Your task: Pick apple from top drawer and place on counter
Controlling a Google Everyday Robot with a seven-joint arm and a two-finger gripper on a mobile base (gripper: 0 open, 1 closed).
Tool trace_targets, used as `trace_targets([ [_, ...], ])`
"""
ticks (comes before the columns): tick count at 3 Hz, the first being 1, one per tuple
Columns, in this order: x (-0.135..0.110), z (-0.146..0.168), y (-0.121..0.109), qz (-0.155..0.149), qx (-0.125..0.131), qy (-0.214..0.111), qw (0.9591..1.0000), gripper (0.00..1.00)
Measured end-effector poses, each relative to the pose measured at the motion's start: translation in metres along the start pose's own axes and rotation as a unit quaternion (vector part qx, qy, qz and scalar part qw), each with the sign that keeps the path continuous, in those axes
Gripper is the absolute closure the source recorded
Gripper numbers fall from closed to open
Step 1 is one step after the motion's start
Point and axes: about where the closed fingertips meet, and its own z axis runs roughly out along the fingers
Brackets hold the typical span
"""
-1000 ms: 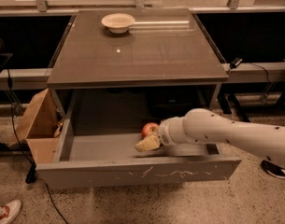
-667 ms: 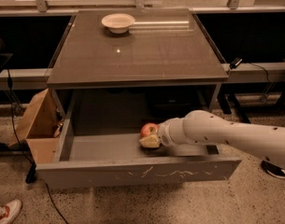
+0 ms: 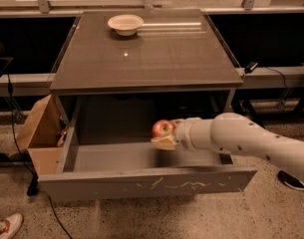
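The top drawer (image 3: 146,184) is pulled right out, w/ its scratched front panel facing me. The white arm (image 3: 246,137) comes in over the drawer's right side, abt level w/ the top of the side walls. The gripper (image 3: 164,136) sits over the middle of the drawer, nearer the front panel than the back.

The jaws are closed on the apple (image 3: 163,128). One pale finger (image 3: 164,144) shows under and in front of it; the other is mostly hidden behind the fruit. The apple, red w/ a yellowish patch, is up off the drawer floor, held mid-drawer, below the counter edge.

The rest of the drawer floor is bare grey as far as I can see; the part under the arm is hidden.

The counter (image 3: 156,59) sits directly above the drawer's back half, glossy and dark. A cream bowl (image 3: 125,23) stands on it at the far edge, well behind the drawer and a bit left of its middle.

An open cardboard box (image 3: 41,131) sits just beside the drawer's left wall. A red & white shoe (image 3: 5,226) is on the floor, off the drawer's front-left corner.
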Motion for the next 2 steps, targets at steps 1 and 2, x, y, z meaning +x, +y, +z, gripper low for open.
trace_targets([
  [1, -0.031, -0.060, -0.008, -0.056, 0.009, -0.040, 0.9976, 1.00],
  [2, -0.023, -0.078, -0.017, -0.065, 0.020, -0.041, 0.9968, 1.00],
])
